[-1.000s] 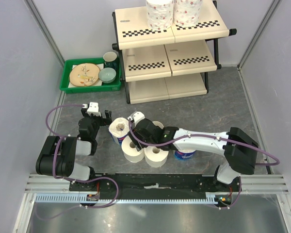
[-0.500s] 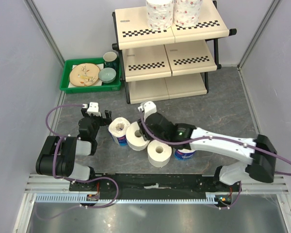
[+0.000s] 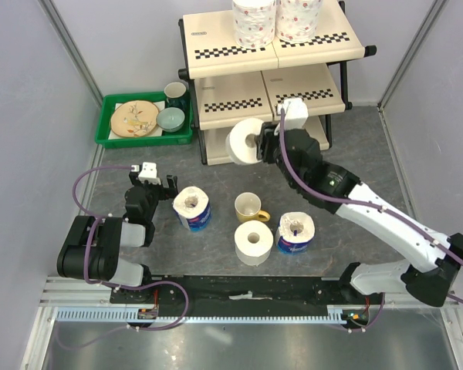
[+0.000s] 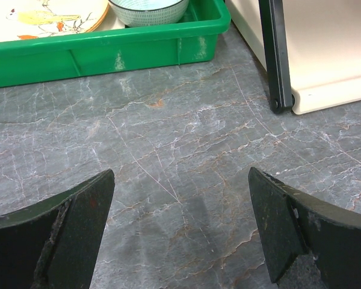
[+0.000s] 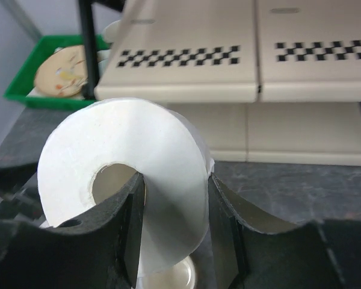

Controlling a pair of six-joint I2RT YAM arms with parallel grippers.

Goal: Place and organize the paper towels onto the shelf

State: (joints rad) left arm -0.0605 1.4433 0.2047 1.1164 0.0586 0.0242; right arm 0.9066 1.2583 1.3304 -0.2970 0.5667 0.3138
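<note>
My right gripper (image 3: 264,145) is shut on a plain white paper towel roll (image 3: 245,142), held in the air just in front of the shelf (image 3: 239,96). One finger sits in the hollow core and the other on the outside of the roll (image 5: 123,180). Two floral rolls (image 3: 254,19) (image 3: 299,17) stand on the top tier. On the floor are two blue-wrapped rolls (image 3: 192,206) (image 3: 296,232) and another plain roll (image 3: 254,241). My left gripper (image 3: 156,185) rests open and holds nothing, left of the nearest blue-wrapped roll. Its fingers (image 4: 78,229) frame bare floor.
A yellow mug (image 3: 249,207) stands among the floor rolls. A green tray (image 3: 108,131) left of the shelf holds a plate (image 3: 133,119), a bowl (image 3: 170,119) and a dark mug (image 3: 176,94). Grey walls close in on both sides.
My right gripper closed on the plain roll and carried it up and back from the floor cluster to the shelf front. That uncovered the yellow mug. The left arm stayed still.
</note>
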